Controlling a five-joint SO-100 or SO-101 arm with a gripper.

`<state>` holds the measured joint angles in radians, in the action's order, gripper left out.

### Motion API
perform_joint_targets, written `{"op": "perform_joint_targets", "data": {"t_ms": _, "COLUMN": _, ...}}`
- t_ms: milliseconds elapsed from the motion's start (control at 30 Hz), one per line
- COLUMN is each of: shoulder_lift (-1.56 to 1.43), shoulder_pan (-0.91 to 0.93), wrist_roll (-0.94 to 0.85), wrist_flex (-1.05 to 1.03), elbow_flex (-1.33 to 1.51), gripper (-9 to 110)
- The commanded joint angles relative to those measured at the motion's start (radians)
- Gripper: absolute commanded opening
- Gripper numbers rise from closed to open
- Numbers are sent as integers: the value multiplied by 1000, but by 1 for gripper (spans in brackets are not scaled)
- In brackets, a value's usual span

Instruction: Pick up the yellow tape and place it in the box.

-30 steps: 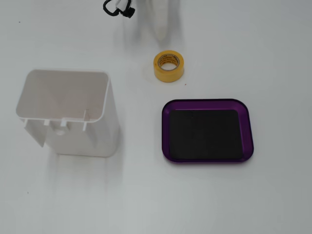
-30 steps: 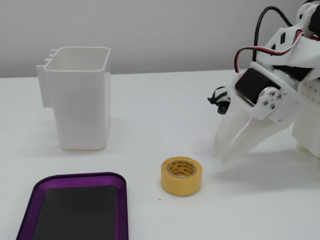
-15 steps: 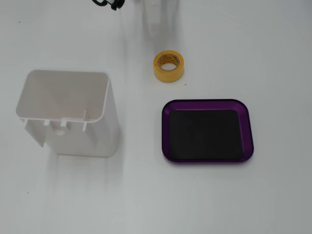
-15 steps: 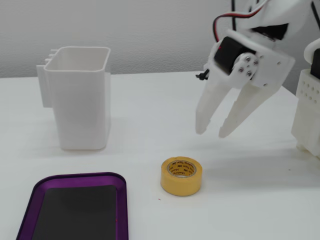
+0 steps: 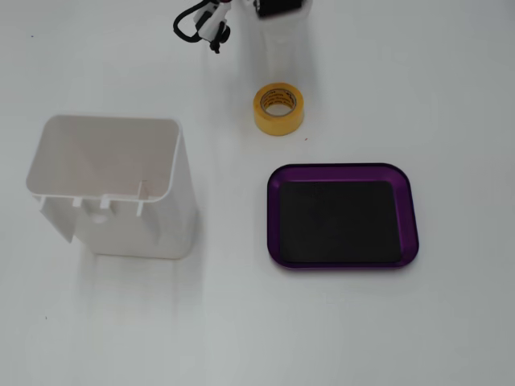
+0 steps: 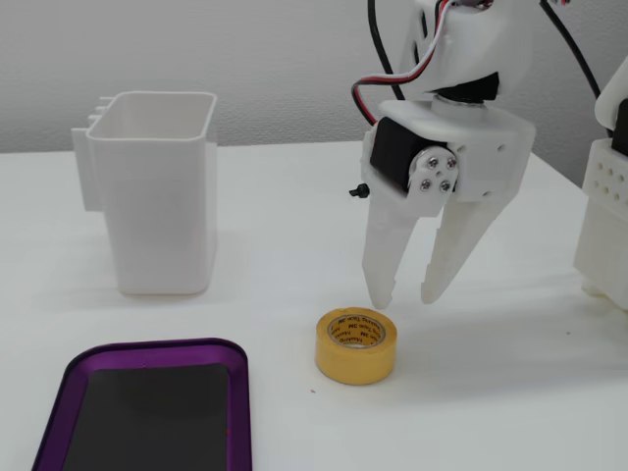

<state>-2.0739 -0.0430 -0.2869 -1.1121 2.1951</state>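
The yellow tape (image 5: 279, 108) (image 6: 356, 345) lies flat on the white table, hole up, with its printed core showing. My white gripper (image 6: 406, 296) hangs just above and slightly behind it, fingertips pointing down, open and empty, not touching the roll. In the fixed view from above, only the arm's dark parts and cable (image 5: 211, 24) show clearly at the top edge, and the white fingers blend into the table. The box, a shallow purple tray with a black base (image 5: 342, 170) (image 6: 157, 349), sits empty a short way from the tape.
A tall white plastic bin (image 5: 113, 185) (image 6: 157, 196) stands empty beside the tray. A white arm base or second structure (image 6: 608, 196) stands at the right edge of a fixed view.
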Motion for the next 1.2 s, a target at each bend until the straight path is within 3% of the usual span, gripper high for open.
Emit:
{"op": "perform_joint_targets", "data": {"t_ms": 0, "shoulder_lift": 3, "shoulder_pan": -18, "wrist_roll": 6, "wrist_flex": 64, "elbow_flex": -25, "gripper": 11}}
{"op": "perform_joint_targets", "data": {"t_ms": 1167, "shoulder_lift": 6, "shoulder_pan": -15, "wrist_roll": -11, "wrist_flex": 325, "elbow_flex": 284, "gripper": 10}}
